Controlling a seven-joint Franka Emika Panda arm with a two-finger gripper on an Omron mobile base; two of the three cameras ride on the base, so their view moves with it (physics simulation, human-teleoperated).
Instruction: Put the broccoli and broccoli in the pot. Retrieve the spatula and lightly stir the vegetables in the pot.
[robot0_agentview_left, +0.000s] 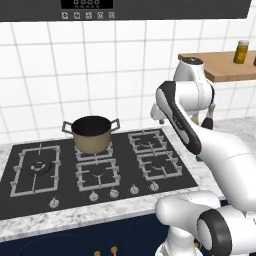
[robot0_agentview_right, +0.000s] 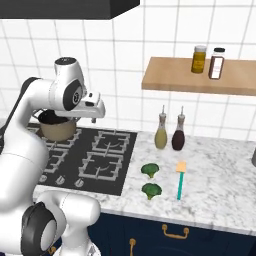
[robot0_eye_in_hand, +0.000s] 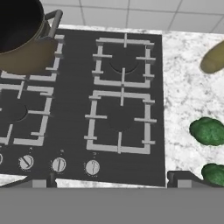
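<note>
Two broccoli florets lie on the counter (robot0_agentview_right: 215, 165) just right of the wide-open, empty gripper (robot0_eye_in_hand: 109, 181), the nearer (robot0_eye_in_hand: 215, 173) beside its right fingertip, the other (robot0_eye_in_hand: 207, 131) a little beyond. Past them lies the spatula (robot0_agentview_right: 180, 181). Farther off to the gripper's left, the pot (robot0_eye_in_hand: 19, 30) sits on the stove's (robot0_eye_in_hand: 74, 109) rear burner.

Even, shadowless light (perhaps slightly soft)
</note>
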